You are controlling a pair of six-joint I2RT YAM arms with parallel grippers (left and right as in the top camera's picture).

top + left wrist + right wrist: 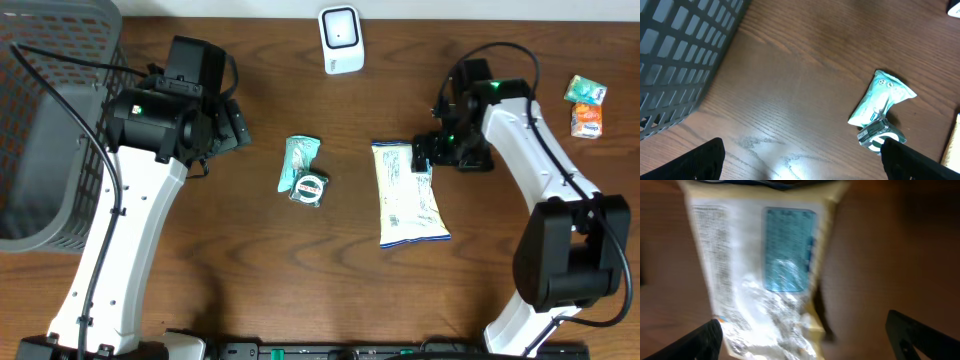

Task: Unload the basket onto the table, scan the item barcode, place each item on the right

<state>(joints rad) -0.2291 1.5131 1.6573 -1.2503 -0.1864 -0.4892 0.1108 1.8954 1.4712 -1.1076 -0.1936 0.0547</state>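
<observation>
The packet (408, 195) lies flat mid-table, long axis running front to back; the right gripper (424, 157), jaws spread and empty, sits over its far right edge; the left gripper (237, 126), likewise spread, is well apart.

Nothing here can really be read from where I stand. The cream snack bag (765, 270) carries a column of fine dark print (715, 260) along one long edge and a blue panel (788, 250) beside it, but in the right wrist view it is all smeared into grey lines, and from overhead it is too small. The round roll (309, 188) has a green-and-white oval label on its face, with lettering too tiny to make out. The teal packet (880, 97) next to it shows small round marks at one end, not legible. The green packet (585, 92) and orange packet (588, 121) bear bright printing, also unreadable
</observation>
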